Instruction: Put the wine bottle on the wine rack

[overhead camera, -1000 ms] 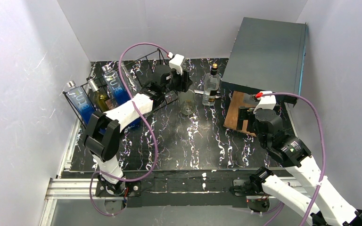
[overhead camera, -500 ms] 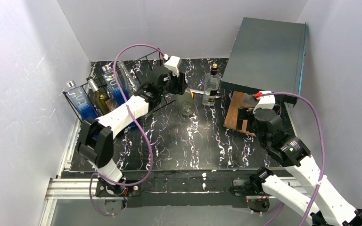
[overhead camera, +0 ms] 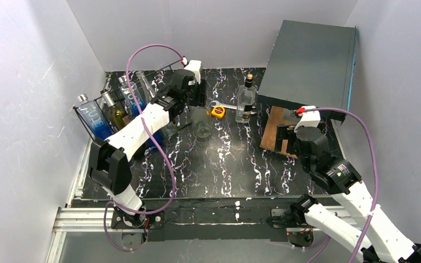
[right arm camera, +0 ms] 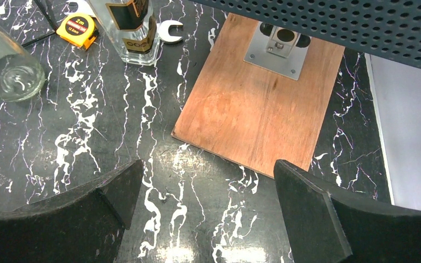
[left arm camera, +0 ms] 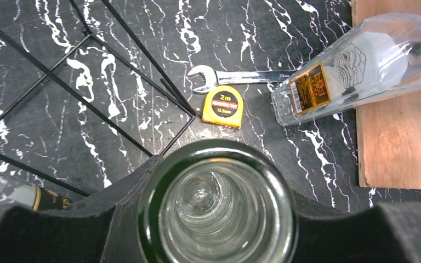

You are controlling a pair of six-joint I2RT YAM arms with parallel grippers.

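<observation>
Clear wine bottle (overhead camera: pixel 200 121) held at 3 o'clock of the wine rack (left arm camera: pixel 60 83).
We see the left fingers (left arm camera: pixel 109 230) pinching it, tilted, just beside the black wire frame, in no section. The right fingers (right arm camera: pixel 87 219) stand spread above the marbled surface (right arm camera: pixel 87 137), wooden board (right arm camera: pixel 252 115) at their 12 o'clock.

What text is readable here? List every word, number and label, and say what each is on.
"2m": on the yellow tape measure.
Red strip below it: too small to read.
Gold label on the clear bottle: too small to read.
Stamp on the wrench: blurred.
Lettering on the blue bottles: blurred.
</observation>
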